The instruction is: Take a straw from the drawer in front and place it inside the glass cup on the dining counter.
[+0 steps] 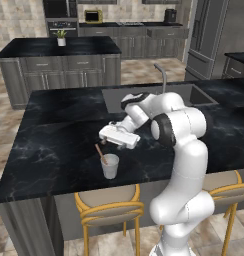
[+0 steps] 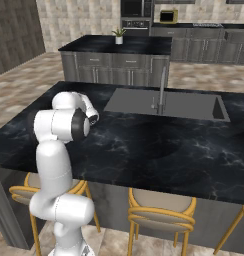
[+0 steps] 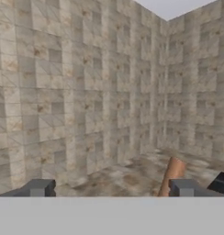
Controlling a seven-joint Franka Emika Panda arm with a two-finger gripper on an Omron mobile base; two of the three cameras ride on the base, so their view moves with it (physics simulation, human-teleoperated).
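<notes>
So the gripper (image 3: 109, 188) is sitting with its fingers spread wide, not pinching anything. The straw (image 1: 100, 152) is leaning inside the glass cup (image 1: 110, 166) on the dining counter (image 1: 49, 145), right under the hand. Yellow stools (image 1: 110, 205) are tucking in below, and a sink (image 2: 164, 104) is sitting further back

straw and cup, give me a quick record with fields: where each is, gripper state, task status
straw: standing tilted in the glass cup, top end leaning left above the rim
glass cup: upright on the dining counter, near its front edge
gripper: open, just above the cup, jaws apart in the hand view with the straw's top by one fingertip
task status: straw appears placed in the cup
nearby: sink behind the arm; yellow stool below
</notes>
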